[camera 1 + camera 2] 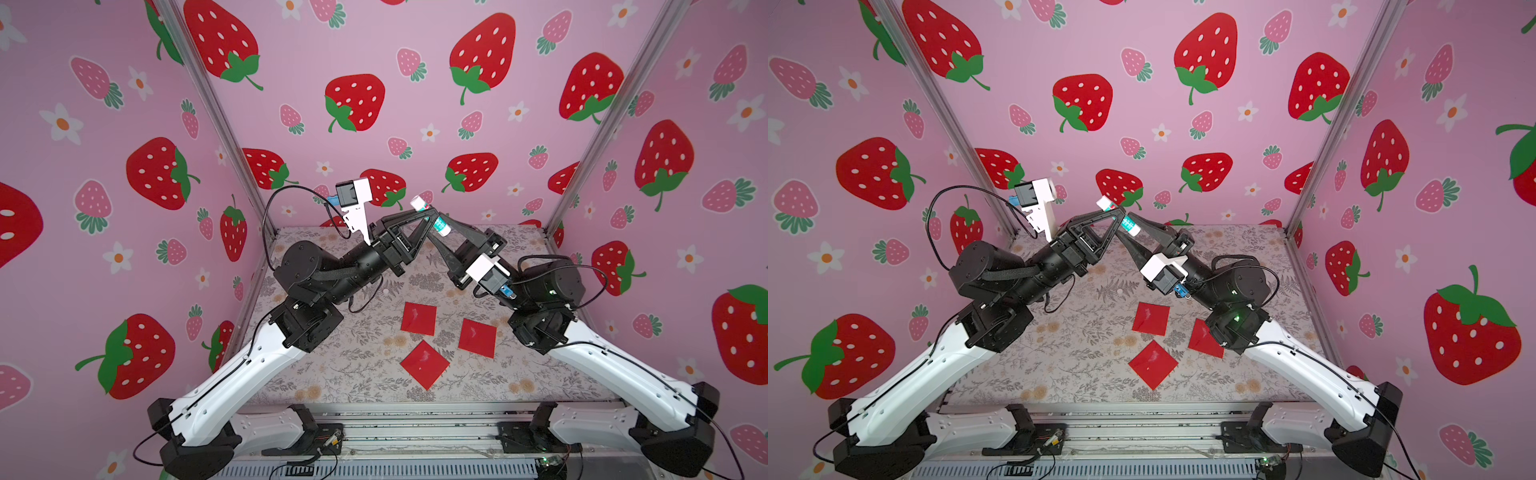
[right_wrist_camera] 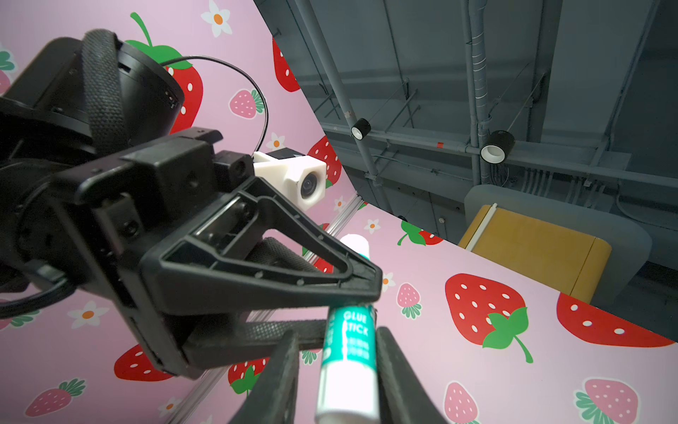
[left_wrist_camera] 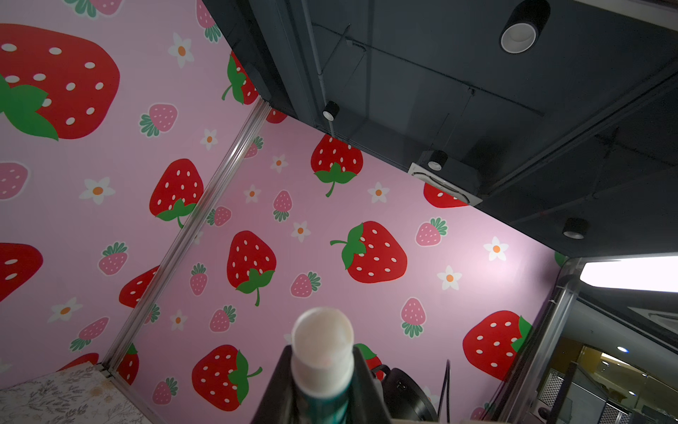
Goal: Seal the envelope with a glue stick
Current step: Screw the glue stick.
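Observation:
The glue stick (image 1: 439, 225) (image 1: 1128, 224), white with a teal label, hangs high above the table near the back wall. My left gripper (image 1: 432, 216) (image 3: 323, 370) is shut on its upper part, and the white end (image 3: 323, 337) sticks out past the fingers. My right gripper (image 1: 437, 227) (image 2: 337, 337) straddles the lower white end (image 2: 348, 389). It is open, with a gap showing between one finger and the stick. Three red square envelopes (image 1: 419, 318) (image 1: 478, 338) (image 1: 424, 364) lie flat on the table below, touched by neither gripper.
The table has a floral mat (image 1: 332, 374). Strawberry-patterned walls close it in on three sides, with metal posts (image 1: 232, 137) at the back corners. Both arms meet above the middle of the table.

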